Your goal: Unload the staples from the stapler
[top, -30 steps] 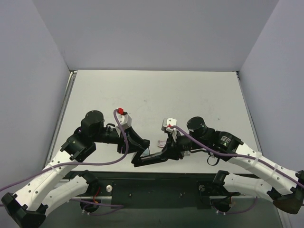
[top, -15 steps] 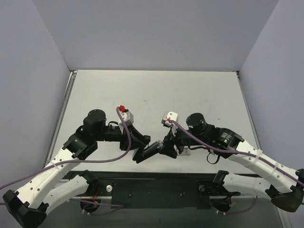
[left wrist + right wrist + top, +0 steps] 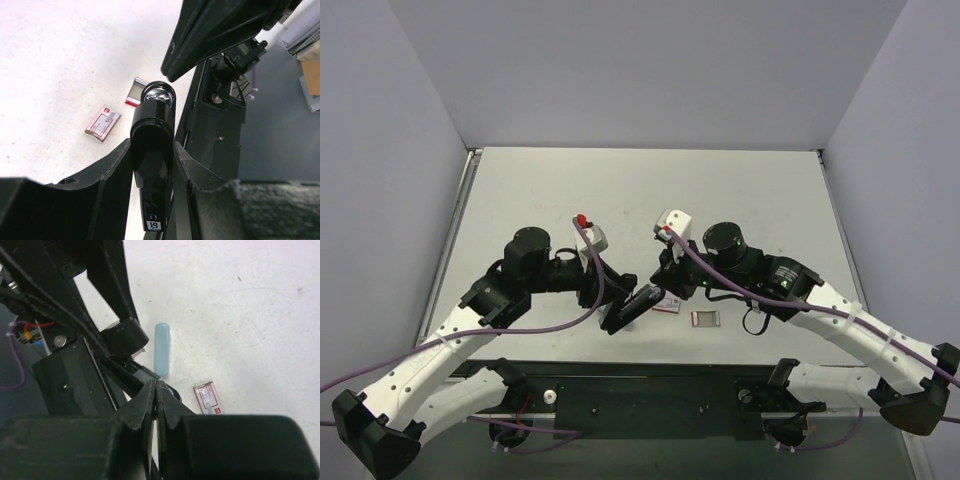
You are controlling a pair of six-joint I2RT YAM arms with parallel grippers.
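Left claw (image 3: pixel 624 287) grasps the black stapler (image 3: pixel 638 301) across its body, over the near edge of the bench (image 3: pixel 650 190). The stapler's nose points at the right claw (image 3: pixel 666 287), which sits just beyond the nose, clenched. One small red-and-white box (image 3: pixel 668 306) lies just right of the stapler, and a second box (image 3: pixel 705 319) lies further right.

From the left wrist, both fingers (image 3: pixel 120 165) press the stapler's flanks, and its chrome nose (image 3: pixel 160 93) faces away from the camera. Both boxes lie on the bench beyond the nose. No staples show, so they are probably inside the stapler.

From the right wrist, the right fingertips (image 3: pixel 146 402) meet tip to tip just past the stapler. I cannot tell whether anything thin is pinched between them. A pale blue bar (image 3: pixel 162 355) lies on the bench beside the stapler.

The step in hand looks like getting the stapler open for unloading. To do it well:
- The left claw should hold firm and not twist.
- The right claw must part before it can take hold of anything.
- It should approach the nose squarely and grip only the moving part.
- The stapler should stay low over bare bench, so freed staples drop where they can be seen.
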